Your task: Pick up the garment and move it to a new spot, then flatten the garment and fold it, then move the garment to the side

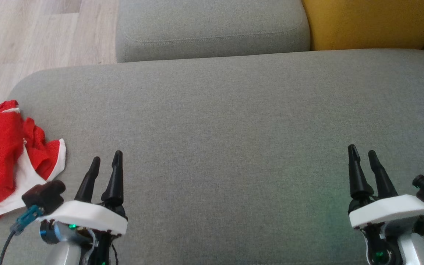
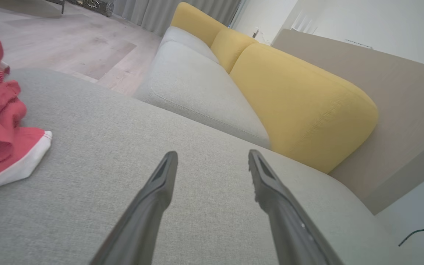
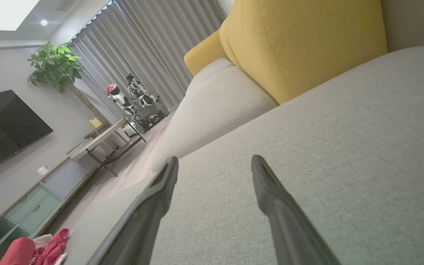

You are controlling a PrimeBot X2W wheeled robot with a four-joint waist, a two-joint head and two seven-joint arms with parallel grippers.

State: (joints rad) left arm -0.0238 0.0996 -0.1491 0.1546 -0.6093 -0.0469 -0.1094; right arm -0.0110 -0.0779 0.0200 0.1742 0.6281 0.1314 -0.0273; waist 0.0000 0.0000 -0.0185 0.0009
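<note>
Garment (image 1: 9,158): red with white trim, lies crumpled at the far left edge of the seat, partly cut off in the head view.
Left gripper (image 1: 107,156): fingers spread, grasps nothing; sits over the seat just beside the cloth (apart from it, no contact).
Right gripper (image 1: 361,150): fingers parted, empty; well apart from the cloth, over bare fabric.
Seat cushion (image 1: 215,121): grey, broad, flat.
Back cushion (image 1: 366,22): yellow, stands at the upper right.
Floor (image 1: 31,33): pale wood, beyond the left corner.
</note>
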